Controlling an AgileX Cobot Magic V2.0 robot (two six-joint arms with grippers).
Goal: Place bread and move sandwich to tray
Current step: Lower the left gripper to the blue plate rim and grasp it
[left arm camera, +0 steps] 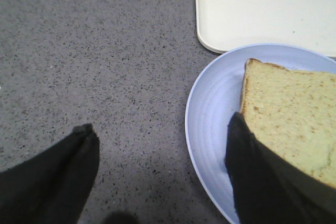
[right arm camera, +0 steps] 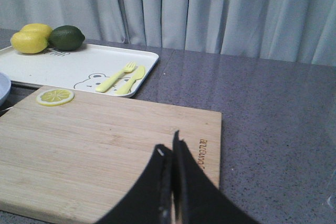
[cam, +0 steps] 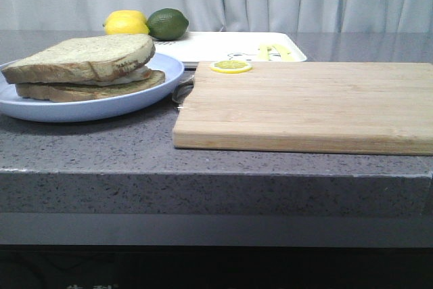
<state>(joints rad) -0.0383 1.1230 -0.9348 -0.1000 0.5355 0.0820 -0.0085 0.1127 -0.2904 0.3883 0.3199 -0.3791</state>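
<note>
Nearest me, along the front edge of the worktop (cam: 101,147), sit the wooden cutting board (cam: 304,106) and, toward the front-left corner, the light-blue plate (cam: 40,107) with the sandwich (cam: 88,69) on it. I read the thick bread (left arm camera: 294,119) as already seated on top of the stack, so the placing looks done and the move to the tray (cam: 216,47) is what remains. That white tray lies behind the plate and board, toward the back edge, with a lemon (cam: 126,22) and lime (cam: 168,24) on its far-left end and a yellow fork and knife (right arm camera: 122,77) on its right part. A lemon slice (cam: 231,66) rests on the board's back-left corner.

My left jaws (left arm camera: 157,171) are spread wide, one finger over bare worktop, the other over the plate at the bread's edge; they grip nothing. My right jaws (right arm camera: 170,153) are pressed together and empty, hanging over the board's front-right area.

To do this well, I would lower the left jaws to take the sandwich itself, not the plate rim, so the stack stays square. I would lift only enough to clear the tray's low rim, keep the sandwich level, and set it on the bare middle of the tray, clear of the fruit and cutlery. Tilt is the risk: the top slice could slide off.
</note>
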